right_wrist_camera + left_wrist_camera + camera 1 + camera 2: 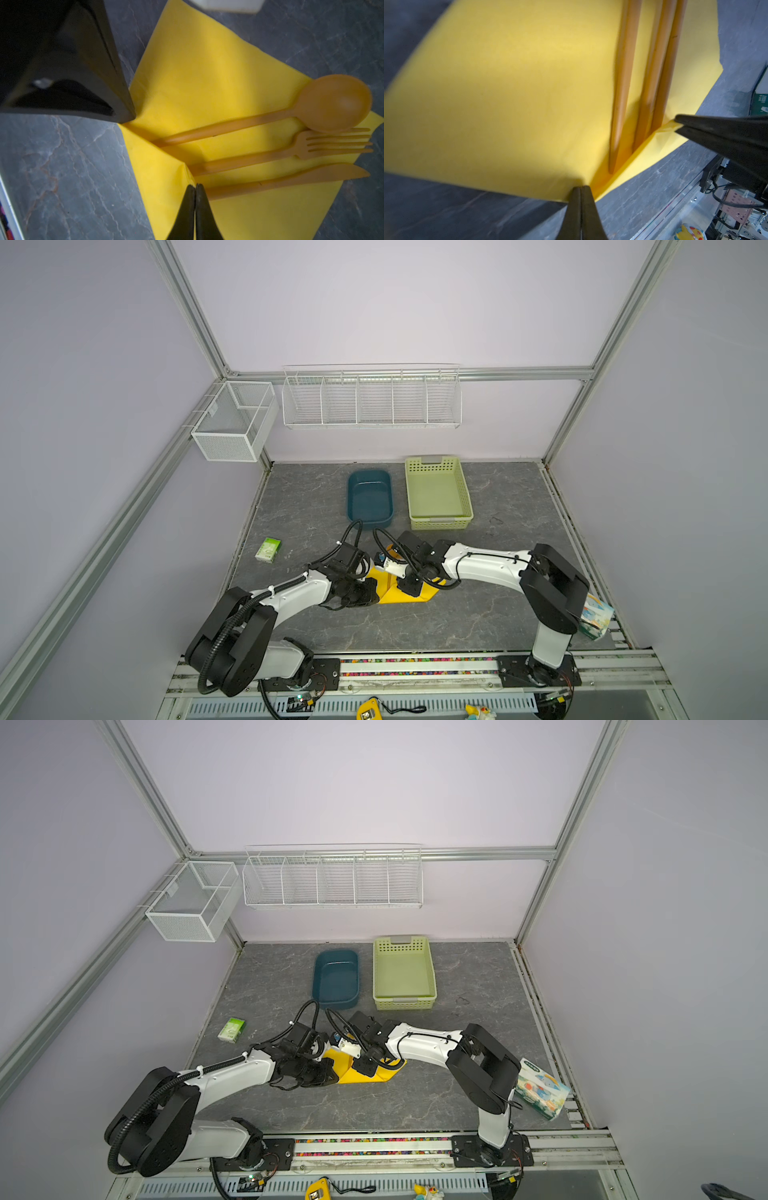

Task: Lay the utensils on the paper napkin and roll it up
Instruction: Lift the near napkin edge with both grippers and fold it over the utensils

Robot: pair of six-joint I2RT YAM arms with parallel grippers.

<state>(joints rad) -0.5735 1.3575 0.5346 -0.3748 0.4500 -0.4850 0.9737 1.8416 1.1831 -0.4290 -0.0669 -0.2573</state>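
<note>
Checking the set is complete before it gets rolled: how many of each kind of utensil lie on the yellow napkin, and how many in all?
Spoon: 1
Fork: 1
Knife: 1
Total: 3, all lying on the paper napkin.

The paper napkin [207, 72] is plain bright yellow on my feed, and the spoon [336, 104], fork [301, 148] and knife [324, 175] are one orange-brown. The table [415, 626] is dark grey with pale marble veins. Toward its far edge I see a dark teal tub [370, 497] and a pale green basket [436, 493] with dotted holes; by the left edge a green-and-white packet [268, 550]; at the near right corner a white-and-teal printed tissue pack [540, 1090]. The left gripper [580, 188] and right gripper [195, 185] are black.
</note>
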